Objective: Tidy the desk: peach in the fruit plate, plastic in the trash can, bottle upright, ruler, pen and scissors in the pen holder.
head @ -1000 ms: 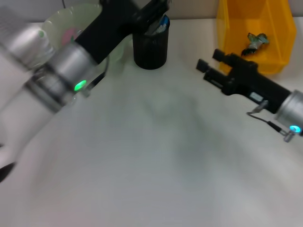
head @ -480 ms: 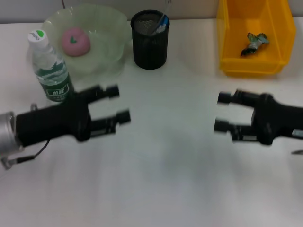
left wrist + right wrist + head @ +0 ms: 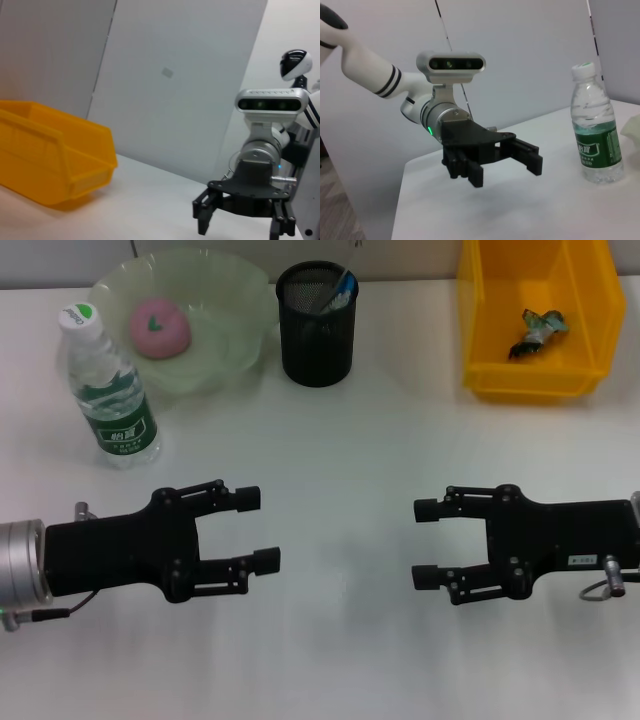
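Observation:
The pink peach (image 3: 158, 327) lies in the pale green fruit plate (image 3: 225, 335) at the back left. Beside the plate, the water bottle (image 3: 110, 390) stands upright; the right wrist view shows this bottle (image 3: 595, 135) too. A crumpled plastic piece (image 3: 536, 328) lies in the yellow trash can (image 3: 500, 330). The black mesh pen holder (image 3: 316, 335) holds blue and dark items; I cannot tell pen, ruler and scissors apart. My left gripper (image 3: 258, 529) and right gripper (image 3: 424, 543) hover near the table's front, both open and empty, pointing at each other.
White tabletop (image 3: 340, 440) stretches between the grippers and the back row of objects. The left wrist view shows the yellow bin (image 3: 50, 160) and the right gripper (image 3: 239, 227). The right wrist view shows the left gripper (image 3: 505, 167).
The left arm has drawn back from over the pen holder and plate to the front left. The right arm has also pulled back toward the front. Both now sit level, facing inward.

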{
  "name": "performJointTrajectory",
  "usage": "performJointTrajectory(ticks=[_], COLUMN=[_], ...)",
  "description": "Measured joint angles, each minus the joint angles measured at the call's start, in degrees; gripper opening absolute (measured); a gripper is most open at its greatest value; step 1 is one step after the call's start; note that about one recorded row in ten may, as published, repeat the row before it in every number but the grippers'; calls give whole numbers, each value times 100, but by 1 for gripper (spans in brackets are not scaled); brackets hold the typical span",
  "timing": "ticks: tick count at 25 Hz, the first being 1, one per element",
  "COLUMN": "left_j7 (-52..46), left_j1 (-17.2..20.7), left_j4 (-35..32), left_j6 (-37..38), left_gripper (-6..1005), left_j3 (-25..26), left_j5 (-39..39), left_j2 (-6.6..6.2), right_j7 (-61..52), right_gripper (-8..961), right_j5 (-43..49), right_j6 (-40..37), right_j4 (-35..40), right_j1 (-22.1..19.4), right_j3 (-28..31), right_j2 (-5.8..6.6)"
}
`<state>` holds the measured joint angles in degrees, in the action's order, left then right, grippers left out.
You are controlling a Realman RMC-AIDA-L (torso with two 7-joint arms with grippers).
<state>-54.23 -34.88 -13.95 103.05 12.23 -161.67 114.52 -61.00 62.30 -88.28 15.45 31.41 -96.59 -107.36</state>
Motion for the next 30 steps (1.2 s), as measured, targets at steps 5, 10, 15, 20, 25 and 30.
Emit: performJointTrajectory(ticks=[5,10,15,20,25,30], left_j7=[3,2,4,10,10,4], left_j1=[29,33,34,34,34,34], left_j4=[-4,-8,-11,-11,-11,-11], left_j6=[23,37,68,100,124,127], left_gripper=[810,809,809,808,809,808], left_j3=[-48,-136,-143,-143,-143,-143], left_j5=[0,-2,-1,-1,4,4], left_j2=[-7,-17,-11,-16,-18,-19], right_j7=[0,-19,-26,-31,-69,-110], right_gripper=[822,822,822,822,822,822], right_j5=[8,12,17,19,19,19], right_j6=[49,49,28,23,32,28], right_j4=[10,29,29,26,15,29], right_j1=[24,29,21,13,24,28], right_j3=[1,-17,-14,-1,0,-9], right_j2=[-35,-47,-48,-48,-48,-48])
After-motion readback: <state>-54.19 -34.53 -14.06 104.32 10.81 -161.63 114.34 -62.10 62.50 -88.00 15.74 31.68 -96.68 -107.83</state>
